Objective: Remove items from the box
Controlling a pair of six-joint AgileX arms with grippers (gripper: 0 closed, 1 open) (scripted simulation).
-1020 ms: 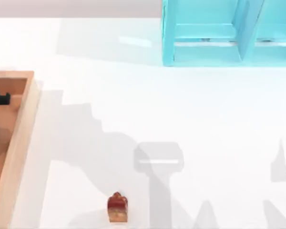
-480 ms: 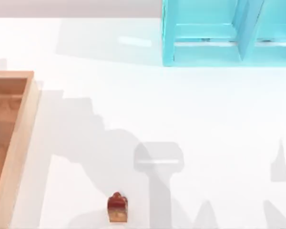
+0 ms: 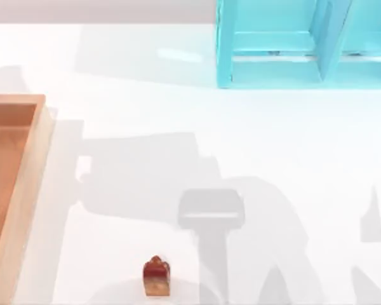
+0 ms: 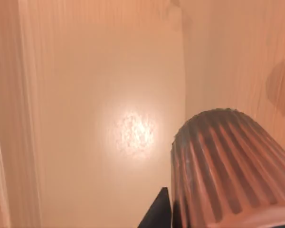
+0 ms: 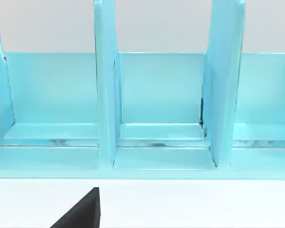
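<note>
Top view first: the red-and-tan carton (image 3: 156,277) stood on the white worktop (image 3: 273,146) near the front edge, well clear of the box (image 3: 26,190) at the left. A second earlier the left arm's dark gripper had reached in over the box's far corner; half a second earlier it was almost gone, and now that stretch of orange-brown floor lay bare, with a broad shadow spread across the middle of the worktop. I judged the arm had lifted away carrying something.

Left wrist view: the dark brown ribbed cup (image 4: 232,171) loomed close against the camera with the box floor beneath it, a dark finger (image 4: 156,213) pressed to its side, so the left jaws looked clamped on it, mid-removal.

Right wrist view: the turquoise shelf unit (image 5: 147,104) stood ahead across the worktop, a black finger tip (image 5: 83,211) at the edge; whether those jaws were open I could not tell.
</note>
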